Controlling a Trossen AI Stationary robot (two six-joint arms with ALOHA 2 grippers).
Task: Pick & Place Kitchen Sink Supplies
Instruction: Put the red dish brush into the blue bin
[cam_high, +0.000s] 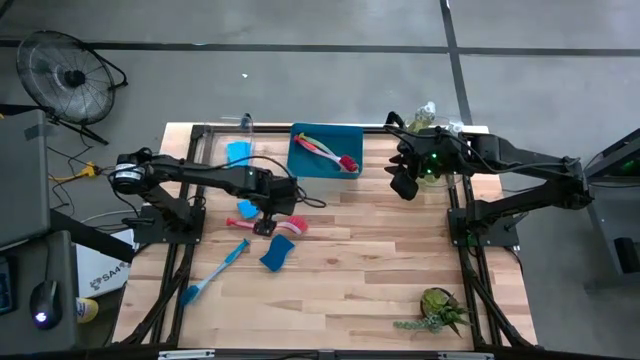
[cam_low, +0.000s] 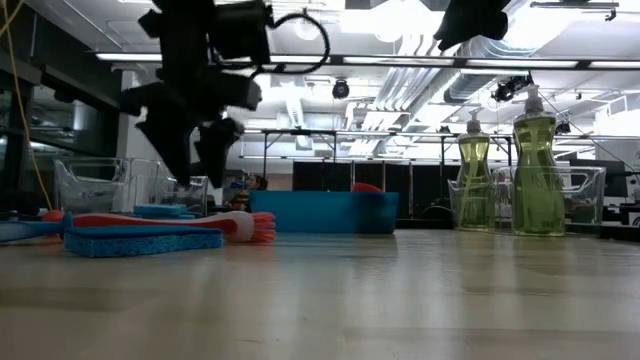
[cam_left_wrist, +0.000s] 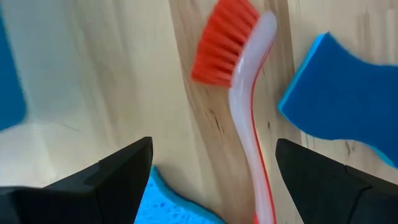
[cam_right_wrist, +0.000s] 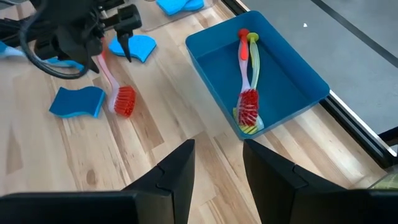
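From the high view, the left gripper (cam_high: 268, 222) is seen low over the wooden table (cam_high: 380, 270), above the handle of a pink-red dish brush (cam_high: 283, 221) lying on the boards. A blue sponge (cam_high: 278, 253) lies just beside the brush head, toward the near edge, another sponge (cam_high: 246, 208) just beside the gripper, and a blue dish brush (cam_high: 216, 271) farther out. Bare boards are left between these things and the small green plant (cam_high: 439, 312) at the near right corner. The blue tray (cam_high: 326, 152) at the far edge holds two brushes. The right gripper (cam_high: 404, 180) is held near the far right edge

In the low view, the left gripper (cam_low: 193, 150) is shown hanging above the brush (cam_low: 190, 223), apart from it, and two bottles of yellow-green liquid (cam_low: 538, 175) are made out at the right

In the left wrist view, the fingers (cam_left_wrist: 118, 180) are spread wide, with the brush handle (cam_left_wrist: 249, 143) between them, nearer one finger and untouched; sponge edges show at both sides

In the right wrist view, the right fingers (cam_right_wrist: 171, 177) are parted only slightly with nothing between them, and a red brush (cam_right_wrist: 245, 81) and a yellow-green one (cam_right_wrist: 254, 62) are seen in the tray (cam_right_wrist: 298, 74)
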